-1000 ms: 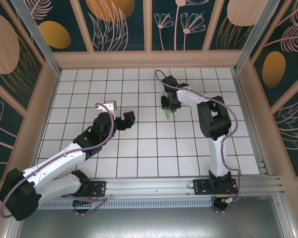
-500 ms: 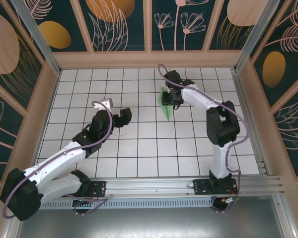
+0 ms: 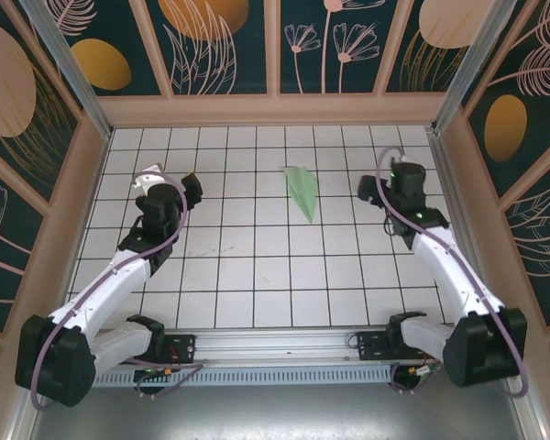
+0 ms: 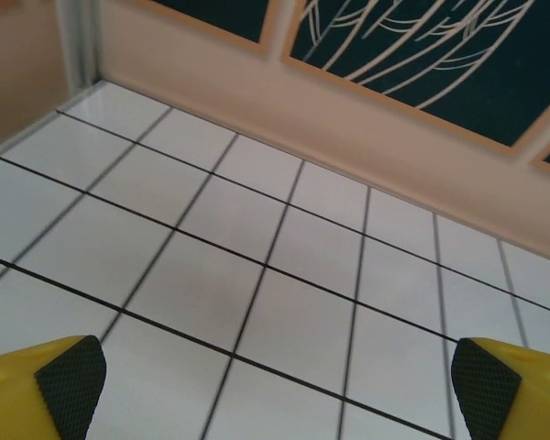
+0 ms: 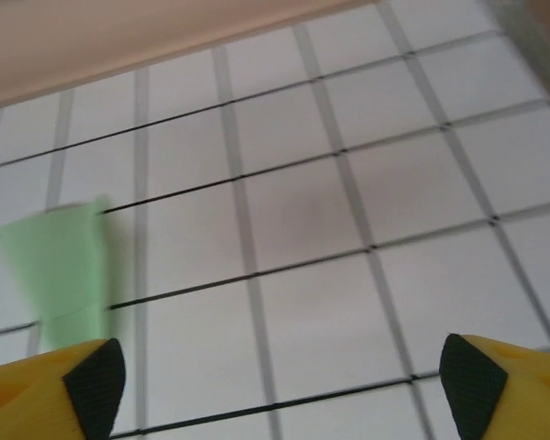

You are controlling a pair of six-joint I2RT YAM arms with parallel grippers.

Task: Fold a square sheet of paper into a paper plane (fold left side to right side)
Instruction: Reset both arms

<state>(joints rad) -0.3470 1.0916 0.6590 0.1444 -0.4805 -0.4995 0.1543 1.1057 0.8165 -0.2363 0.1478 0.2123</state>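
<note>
White tiles (image 3: 257, 275) lie under both arms. Left gripper (image 4: 275, 390) fingers are wide apart and empty, and so are the right gripper (image 5: 284, 380) fingers. The plane (image 3: 302, 191) lies loose at twelve o'clock, between them. Its folds may spring open, or a nudge could slide it.

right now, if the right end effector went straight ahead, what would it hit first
Probably bare tiled table: the open right end effector angles down at white tiles. The paper plane sits at the left of its wrist view, off that line.
</note>
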